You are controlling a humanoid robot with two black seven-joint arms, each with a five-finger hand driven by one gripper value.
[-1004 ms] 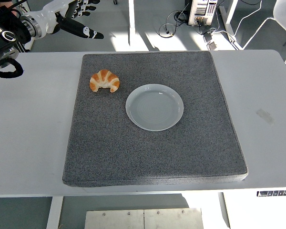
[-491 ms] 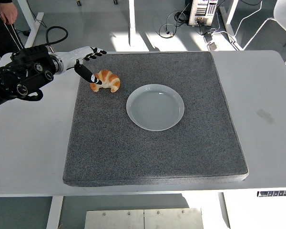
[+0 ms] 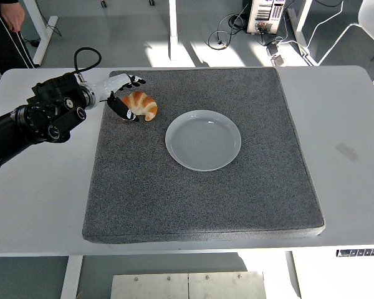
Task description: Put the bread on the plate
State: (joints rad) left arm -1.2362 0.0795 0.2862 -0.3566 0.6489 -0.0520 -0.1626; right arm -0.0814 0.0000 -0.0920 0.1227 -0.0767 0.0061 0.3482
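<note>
A golden croissant (image 3: 141, 104) lies on the grey mat (image 3: 199, 205) near its far left corner. A pale blue plate (image 3: 203, 139) sits empty at the mat's middle, to the right of the croissant. My left hand (image 3: 126, 96) reaches in from the left and is right at the croissant's left side, fingers spread above it and the thumb (image 3: 121, 109) low at its near left. The fingers are not closed around the bread. The right arm does not show.
The mat covers most of the white table (image 3: 349, 124). A person's hand and dark sleeve (image 3: 9, 15) show at the top left, beyond the table. Cables and a computer case (image 3: 265, 15) are on the floor behind.
My left arm has come down from the top left corner and moved right, bringing the hand from off the table to the croissant's left side. The croissant and plate have not moved.
</note>
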